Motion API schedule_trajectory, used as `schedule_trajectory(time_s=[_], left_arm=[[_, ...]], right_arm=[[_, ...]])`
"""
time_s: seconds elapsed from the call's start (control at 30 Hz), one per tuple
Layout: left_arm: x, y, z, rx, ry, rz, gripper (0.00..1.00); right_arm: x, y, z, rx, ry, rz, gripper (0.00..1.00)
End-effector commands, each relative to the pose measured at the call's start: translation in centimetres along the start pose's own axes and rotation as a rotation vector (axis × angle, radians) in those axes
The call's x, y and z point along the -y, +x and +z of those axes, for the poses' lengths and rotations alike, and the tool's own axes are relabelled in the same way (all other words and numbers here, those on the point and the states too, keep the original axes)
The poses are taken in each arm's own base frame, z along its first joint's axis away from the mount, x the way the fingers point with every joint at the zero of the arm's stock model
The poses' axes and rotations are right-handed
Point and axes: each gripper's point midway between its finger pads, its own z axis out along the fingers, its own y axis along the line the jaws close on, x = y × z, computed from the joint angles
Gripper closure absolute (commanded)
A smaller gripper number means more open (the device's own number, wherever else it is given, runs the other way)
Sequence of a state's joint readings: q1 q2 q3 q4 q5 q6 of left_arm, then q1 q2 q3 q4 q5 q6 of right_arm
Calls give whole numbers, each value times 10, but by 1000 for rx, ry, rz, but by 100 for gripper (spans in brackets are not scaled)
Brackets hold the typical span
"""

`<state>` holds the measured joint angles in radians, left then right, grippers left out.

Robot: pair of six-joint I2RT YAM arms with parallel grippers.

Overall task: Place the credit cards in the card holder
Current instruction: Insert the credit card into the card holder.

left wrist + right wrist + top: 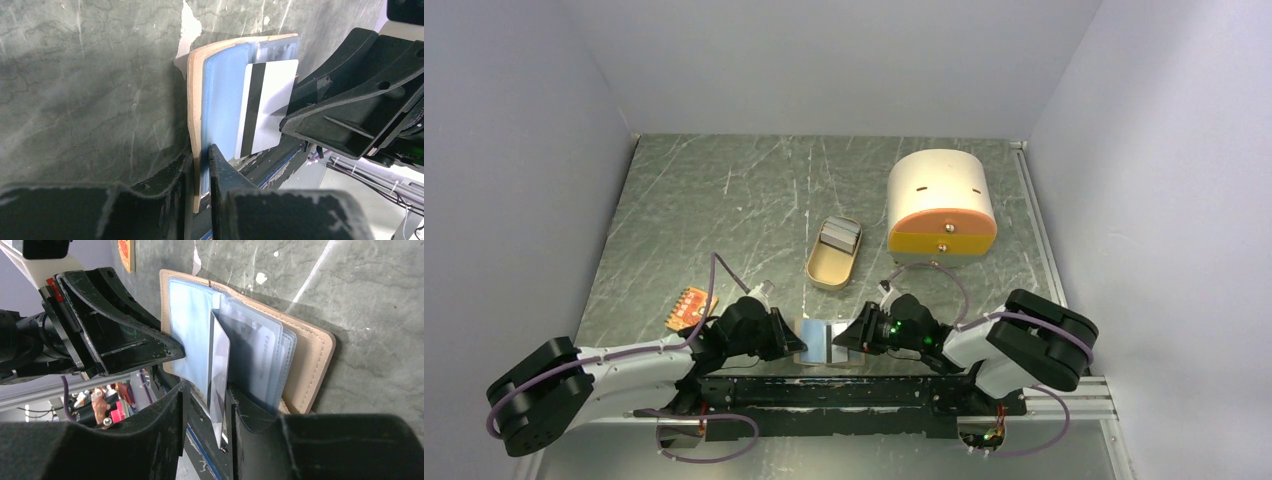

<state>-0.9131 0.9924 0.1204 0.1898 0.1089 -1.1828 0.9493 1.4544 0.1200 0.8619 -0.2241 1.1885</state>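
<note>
Card holder lies open, inside up, at the near edge of the surface. Tin tray sits just beyond it, cream box beyond and to its right, orange dotted piece off to its left.

Left pincer is clamped narrow on the holder's edge, with beige cover and blue lining between the fingers. Right pincer is on the holder's other side, jaws part open around the striped card. There's a clear gap at one finger; the other is at or very near the card face. Reads as a loose straddle, not a grip.

Step, my read: inserting the striped card, late stage. It looks tucked among the holder's clear sleeves; can't tell how deep. Next move calls for a straight push along the sleeve to seat it, with the left clamp stopping the holder sliding. A skewed push could buckle the card or catch the sleeve mouth.

Views:
- **Overhead:** layout; the striped card can be made out between the pincers.
- **Left wrist:** card face and dark stripe, flat over the blue lining.
- **Right wrist:** card edge-on, the stacked sleeves and the finger gap.

Blue card: can't tell it from the blue lining in any view.
</note>
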Motion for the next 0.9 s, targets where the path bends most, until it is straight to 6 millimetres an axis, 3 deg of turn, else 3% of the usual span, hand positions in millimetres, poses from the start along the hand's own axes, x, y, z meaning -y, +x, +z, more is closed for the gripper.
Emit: schedule_trajectory(time_s=[0.0, 0.2, 0.57, 0.73, 0.87], left_arm=[[6, -1, -2, 0, 27, 5, 80], [4, 0, -2, -4, 18, 8, 80], [2, 1, -3, -5, 14, 4, 80], [3, 0, -3, -3, 18, 4, 80], [3, 0, -2, -5, 14, 9, 80]], right_arm=[[20, 0, -5, 10, 89, -14, 64], [26, -1, -5, 11, 128, -25, 58], [34, -2, -10, 24, 165, -23, 58], [35, -3, -12, 31, 173, -25, 63], [34, -3, -12, 33, 164, -27, 76]])
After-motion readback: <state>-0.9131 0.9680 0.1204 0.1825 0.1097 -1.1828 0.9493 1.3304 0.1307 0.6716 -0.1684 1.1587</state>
